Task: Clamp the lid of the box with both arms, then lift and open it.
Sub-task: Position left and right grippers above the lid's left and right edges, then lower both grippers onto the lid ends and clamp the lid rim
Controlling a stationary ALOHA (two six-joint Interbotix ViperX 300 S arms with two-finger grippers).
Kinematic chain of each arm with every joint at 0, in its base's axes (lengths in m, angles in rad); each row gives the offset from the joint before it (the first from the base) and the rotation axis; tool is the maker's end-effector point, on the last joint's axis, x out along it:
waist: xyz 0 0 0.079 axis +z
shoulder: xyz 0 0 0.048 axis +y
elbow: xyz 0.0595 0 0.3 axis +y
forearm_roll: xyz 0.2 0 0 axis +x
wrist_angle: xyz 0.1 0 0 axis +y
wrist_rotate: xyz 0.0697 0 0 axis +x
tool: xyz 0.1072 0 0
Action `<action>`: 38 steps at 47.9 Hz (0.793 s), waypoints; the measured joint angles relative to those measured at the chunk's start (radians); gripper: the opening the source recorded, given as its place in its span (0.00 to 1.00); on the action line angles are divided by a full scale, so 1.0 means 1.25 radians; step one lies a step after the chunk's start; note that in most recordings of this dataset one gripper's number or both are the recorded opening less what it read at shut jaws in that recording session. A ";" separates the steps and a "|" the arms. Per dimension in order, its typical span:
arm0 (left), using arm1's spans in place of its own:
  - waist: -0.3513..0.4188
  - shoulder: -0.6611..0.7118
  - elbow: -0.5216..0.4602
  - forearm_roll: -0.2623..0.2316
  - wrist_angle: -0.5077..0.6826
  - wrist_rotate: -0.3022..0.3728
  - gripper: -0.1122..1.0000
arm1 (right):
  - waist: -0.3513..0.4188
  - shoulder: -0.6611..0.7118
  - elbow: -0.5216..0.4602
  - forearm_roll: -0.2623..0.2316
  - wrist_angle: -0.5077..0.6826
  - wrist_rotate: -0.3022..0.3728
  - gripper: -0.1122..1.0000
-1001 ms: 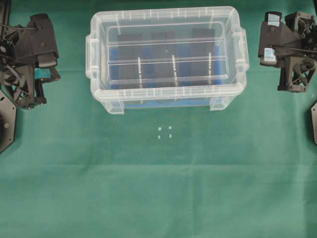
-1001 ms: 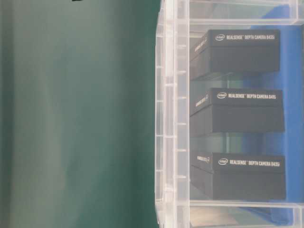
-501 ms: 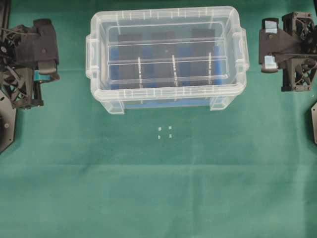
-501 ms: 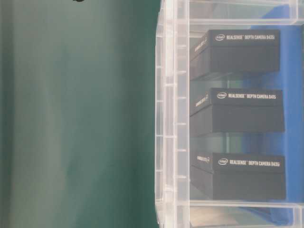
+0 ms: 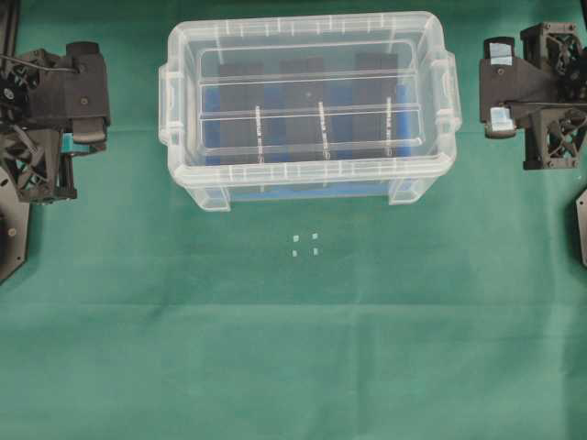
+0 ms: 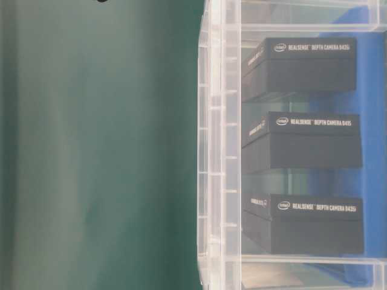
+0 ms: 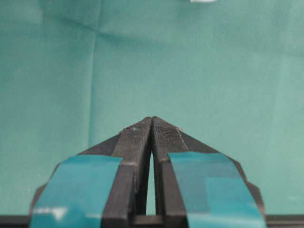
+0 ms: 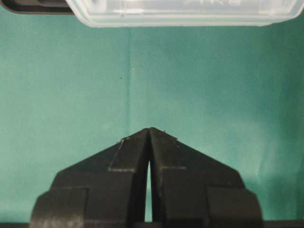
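Note:
The clear box [image 5: 303,188] stands at the back middle of the green cloth, and the lid [image 5: 312,99] lies flat on top of it. Black blocks [image 6: 302,139] on a blue base [image 6: 372,90] show through the box wall [image 6: 217,151]. My left arm [image 5: 55,101] is left of the box and apart from it. The left gripper [image 7: 152,118], with teal tape on its fingers, is shut on nothing above the cloth. To the right of the box is my right arm [image 5: 537,92], its gripper [image 8: 149,129] shut and empty. The box edge [image 8: 180,12] lies a little ahead of it.
Several small white marks [image 5: 304,244] sit on the cloth in front of the box. Black arm base plates stand at the left edge [image 5: 9,229] and the right edge [image 5: 581,225]. Green cloth [image 5: 293,348] covers the table.
The right wrist has turned slightly beside the box, and the left one has shifted a little. The box and lid have not moved.

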 measured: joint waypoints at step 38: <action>0.000 0.229 -0.136 0.002 -0.071 0.027 0.11 | 0.022 0.108 -0.060 0.001 -0.081 -0.001 0.10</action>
